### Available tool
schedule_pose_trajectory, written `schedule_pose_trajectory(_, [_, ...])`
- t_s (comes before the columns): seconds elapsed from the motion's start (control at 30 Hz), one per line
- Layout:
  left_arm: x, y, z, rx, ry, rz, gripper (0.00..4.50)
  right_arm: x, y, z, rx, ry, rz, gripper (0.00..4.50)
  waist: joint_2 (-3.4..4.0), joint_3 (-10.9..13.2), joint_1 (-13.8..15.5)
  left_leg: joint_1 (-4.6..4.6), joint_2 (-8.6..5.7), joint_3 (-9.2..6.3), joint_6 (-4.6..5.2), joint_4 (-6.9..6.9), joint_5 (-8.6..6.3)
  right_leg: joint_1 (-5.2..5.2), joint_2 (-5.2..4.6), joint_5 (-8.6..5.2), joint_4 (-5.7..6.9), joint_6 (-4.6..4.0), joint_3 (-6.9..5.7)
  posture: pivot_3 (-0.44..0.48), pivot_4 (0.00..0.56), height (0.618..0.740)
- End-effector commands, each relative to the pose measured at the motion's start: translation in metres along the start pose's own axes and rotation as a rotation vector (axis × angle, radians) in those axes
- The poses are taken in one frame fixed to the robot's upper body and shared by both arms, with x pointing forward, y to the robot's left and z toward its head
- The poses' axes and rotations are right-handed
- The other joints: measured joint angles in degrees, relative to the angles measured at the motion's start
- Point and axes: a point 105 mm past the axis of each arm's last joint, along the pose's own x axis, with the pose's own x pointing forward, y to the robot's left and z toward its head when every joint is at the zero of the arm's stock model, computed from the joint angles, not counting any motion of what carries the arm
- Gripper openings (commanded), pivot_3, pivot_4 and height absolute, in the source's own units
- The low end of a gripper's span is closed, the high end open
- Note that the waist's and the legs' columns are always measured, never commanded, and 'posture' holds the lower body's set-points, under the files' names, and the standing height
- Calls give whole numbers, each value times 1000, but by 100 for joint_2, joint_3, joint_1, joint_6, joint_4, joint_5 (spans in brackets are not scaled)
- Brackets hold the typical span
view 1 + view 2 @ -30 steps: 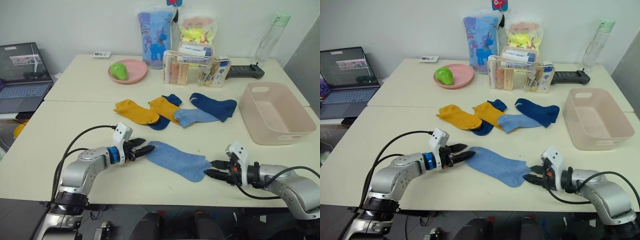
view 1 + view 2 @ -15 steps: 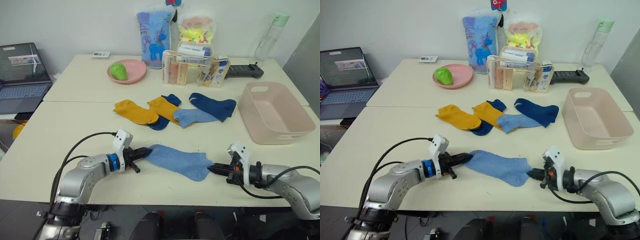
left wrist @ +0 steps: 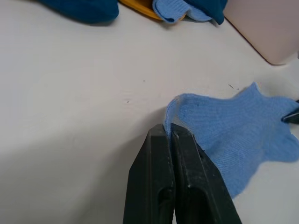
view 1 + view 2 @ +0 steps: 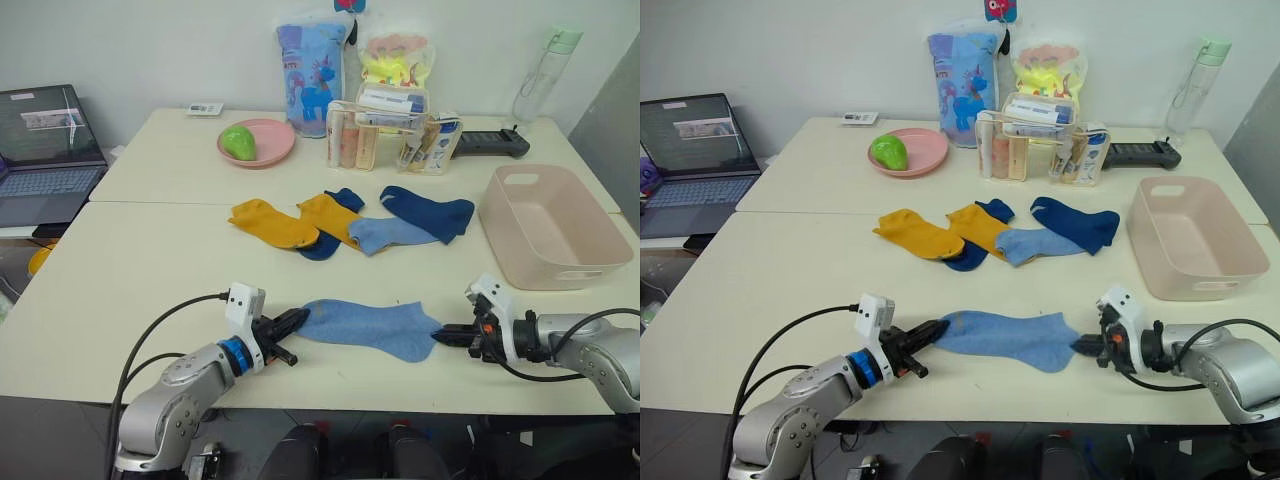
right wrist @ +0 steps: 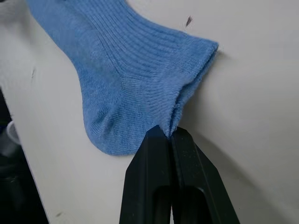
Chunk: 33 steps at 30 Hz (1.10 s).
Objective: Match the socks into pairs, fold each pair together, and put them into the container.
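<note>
A light blue sock [image 4: 370,326] lies stretched flat near the table's front edge. My left gripper [image 4: 296,322] is shut on its toe end, and my right gripper [image 4: 440,335] is shut on its cuff end [image 5: 187,88]. Farther back lie the other socks in a loose group: two mustard yellow socks [image 4: 270,223] [image 4: 330,215], a second light blue sock [image 4: 392,234], and two navy socks [image 4: 428,212] [image 4: 325,243], partly overlapping. The pale pink container [image 4: 545,225] stands empty at the right.
At the back stand a round pink plate [image 4: 256,143] with a green object, a clear organiser box of tubes [image 4: 385,140], two printed pouches [image 4: 310,65], a bottle [image 4: 537,75] and a black remote [image 4: 490,145]. A laptop [image 4: 45,150] sits far left.
Both grippers shut on the ends of the near light blue sock and pulled it out straighter and nearer the front edge. The other socks have not moved.
</note>
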Motion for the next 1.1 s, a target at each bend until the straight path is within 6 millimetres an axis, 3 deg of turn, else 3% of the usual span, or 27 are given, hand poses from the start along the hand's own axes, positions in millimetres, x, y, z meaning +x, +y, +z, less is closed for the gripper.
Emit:
schedule_pose_trajectory(0.03, [-1, -8, 11, 31, -78, 11, 32, 1, 0, 5, -16, -8, 1, 0, 0, 0, 0, 0, 0, 0, 0, 0, 0, 0, 0, 0, 0, 0, 0, 0, 150, 740])
schedule_pose_trajectory(0.4, [2, -8, 2, 23, -72, 44, 32, 7, -7, 17, -65, -15, -21, 0, 0, 0, 0, 0, 0, 2, 1, -1, -1, -1, 0, 0, -1, 0, 0, 0, 150, 740])
schedule_pose_trajectory(1.1, [6, -8, 5, 1, -162, 80, 32, 8, -11, 44, -105, -109, -44, 0, 0, 0, 6, -3, 0, 1, 0, 0, 0, -2, 0, 0, -2, 0, -2, 0, 150, 740])
